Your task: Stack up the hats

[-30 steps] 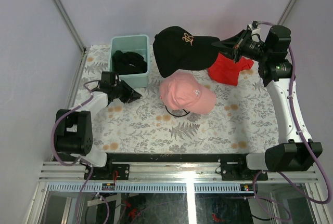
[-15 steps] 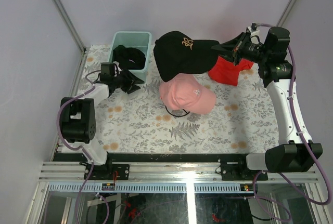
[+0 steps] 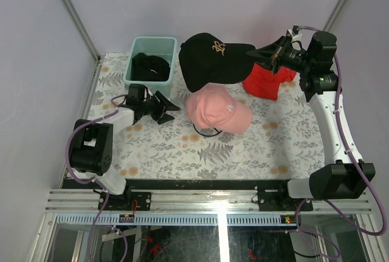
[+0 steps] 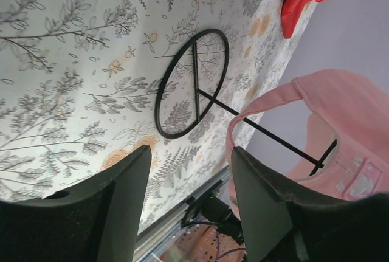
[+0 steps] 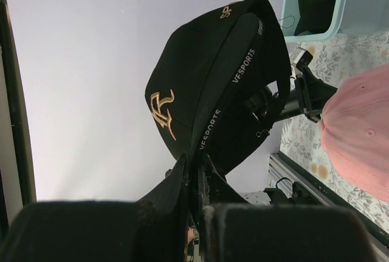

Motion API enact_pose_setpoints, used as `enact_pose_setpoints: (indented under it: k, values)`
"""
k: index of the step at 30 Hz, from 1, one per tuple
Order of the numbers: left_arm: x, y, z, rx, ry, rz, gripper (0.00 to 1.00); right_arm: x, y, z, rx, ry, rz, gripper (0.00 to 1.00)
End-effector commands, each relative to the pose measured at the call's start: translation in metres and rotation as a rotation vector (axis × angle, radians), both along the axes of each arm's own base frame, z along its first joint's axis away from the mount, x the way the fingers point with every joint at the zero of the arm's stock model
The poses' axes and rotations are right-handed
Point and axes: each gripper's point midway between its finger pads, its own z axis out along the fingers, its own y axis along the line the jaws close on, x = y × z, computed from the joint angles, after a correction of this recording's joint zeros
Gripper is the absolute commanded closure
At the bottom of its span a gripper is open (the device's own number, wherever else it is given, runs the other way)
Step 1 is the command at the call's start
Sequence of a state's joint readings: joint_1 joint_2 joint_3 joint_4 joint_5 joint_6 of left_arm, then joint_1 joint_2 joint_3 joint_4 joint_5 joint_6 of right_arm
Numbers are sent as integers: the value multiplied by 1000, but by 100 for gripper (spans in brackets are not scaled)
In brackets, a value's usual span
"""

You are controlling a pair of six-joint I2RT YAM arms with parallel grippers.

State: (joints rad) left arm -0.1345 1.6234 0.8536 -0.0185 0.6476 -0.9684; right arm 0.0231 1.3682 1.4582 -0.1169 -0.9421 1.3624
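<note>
A light pink hat [image 3: 217, 109] sits on a black wire stand [image 4: 191, 82] mid-table. Above and behind it hangs a black hat with a gold logo [image 3: 213, 60], with my right gripper [image 3: 267, 55] shut on its brim. The right wrist view shows the brim pinched between the jaws [image 5: 197, 165], the black hat [image 5: 213, 86] above the pink hat [image 5: 358, 146]. My left gripper [image 3: 165, 109] stands open just left of the pink hat [image 4: 340, 128], nothing between its fingers [image 4: 189, 152]. Another black hat [image 3: 149, 66] lies in the tub.
The mint-green tub [image 3: 137, 46] stands at the back left. A red cloth [image 3: 267, 81] lies at the back right, under the right gripper. The floral table cover [image 3: 200, 152] runs to the metal rail at the near edge.
My left gripper has swung from beside the tub rightward toward the pink hat, and its jaws have opened wider. The right gripper still holds the black hat in nearly the same place.
</note>
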Motion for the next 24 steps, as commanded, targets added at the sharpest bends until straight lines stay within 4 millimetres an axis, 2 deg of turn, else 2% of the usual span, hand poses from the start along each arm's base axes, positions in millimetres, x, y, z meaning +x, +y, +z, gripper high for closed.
enact_pose_setpoints:
  k: [1,8,12,14,20,24]
  values:
    - [9,-16,11,-73,-39,-4,44,-13,2,19,14,-66,48,100]
    - [13,-41,14,-114,-35,-57,43,-8,6,-4,-18,-54,50,100]
    - [14,-51,14,-129,-28,-75,43,-3,26,-21,-39,-60,91,100]
    - [14,-53,14,-129,-28,-77,43,2,35,-29,-55,-74,101,100]
    - [12,-53,11,-130,-21,-80,42,15,40,-46,-52,-134,98,100]
    - [9,-53,8,-133,-12,-84,42,18,41,-78,-74,-86,117,100]
